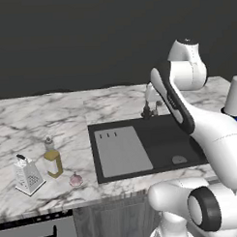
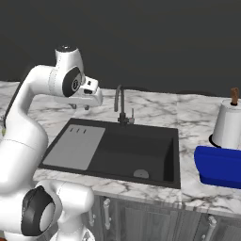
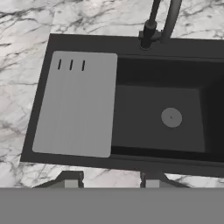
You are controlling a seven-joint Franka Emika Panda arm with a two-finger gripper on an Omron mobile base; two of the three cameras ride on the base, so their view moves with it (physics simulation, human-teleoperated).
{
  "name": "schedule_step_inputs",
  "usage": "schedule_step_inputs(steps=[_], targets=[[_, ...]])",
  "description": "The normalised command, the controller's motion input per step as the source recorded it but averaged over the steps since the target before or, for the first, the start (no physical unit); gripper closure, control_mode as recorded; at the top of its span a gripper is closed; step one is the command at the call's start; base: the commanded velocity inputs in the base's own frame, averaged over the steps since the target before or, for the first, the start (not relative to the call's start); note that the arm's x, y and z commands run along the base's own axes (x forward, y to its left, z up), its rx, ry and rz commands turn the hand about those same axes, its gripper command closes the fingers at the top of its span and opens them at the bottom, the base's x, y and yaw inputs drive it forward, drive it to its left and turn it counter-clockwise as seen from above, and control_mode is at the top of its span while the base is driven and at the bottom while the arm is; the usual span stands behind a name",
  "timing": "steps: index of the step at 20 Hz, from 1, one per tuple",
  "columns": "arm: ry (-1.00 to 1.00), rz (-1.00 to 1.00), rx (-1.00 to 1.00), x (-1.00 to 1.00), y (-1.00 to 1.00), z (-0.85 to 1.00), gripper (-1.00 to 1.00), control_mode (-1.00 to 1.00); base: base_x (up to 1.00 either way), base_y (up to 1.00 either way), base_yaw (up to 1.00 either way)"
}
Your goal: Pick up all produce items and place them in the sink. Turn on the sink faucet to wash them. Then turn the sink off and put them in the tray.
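Hovering pincer [image 3: 109, 181] open, empty, above sink [image 3: 157, 118]; bulb [image 1: 75, 179] on counter [image 1: 52, 118]; tray [image 2: 219, 165] beside sink.

Black sink [image 3: 131, 48]; blue tray [image 2: 217, 165]; pinkish bulb [image 1: 75, 179].

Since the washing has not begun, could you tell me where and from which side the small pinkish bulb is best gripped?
Probably from straight above, fingers closing across the round middle of the small pinkish bulb. It sits low on the marble counter, and the yellow oil bottle stands close behind, crowding a sideways approach.
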Motion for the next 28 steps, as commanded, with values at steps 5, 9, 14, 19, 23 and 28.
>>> schedule_step_inputs(steps=[5,9,14,19,23,28], targets=[[0.0,0.01,-0.02,-0.17,0.05,-0.02,-1.0,-1.0,0.0,0.0,0.0],[0.0,0.06,-0.03,-0.36,0.29,-0.08,-1.0,-1.0,0.0,0.0,0.0],[0.03,0.04,0.0,-0.26,0.51,-0.1,-1.0,-1.0,0.0,0.0,0.0],[0.08,0.02,0.0,-0.19,0.61,-0.18,-1.0,-1.0,0.0,0.0,0.0],[0.07,0.01,0.0,-0.15,0.55,-0.28,-1.0,-1.0,0.0,0.0,0.0],[0.08,0.01,0.0,-0.05,0.54,-0.34,-1.0,-1.0,0.0,0.0,0.0]])
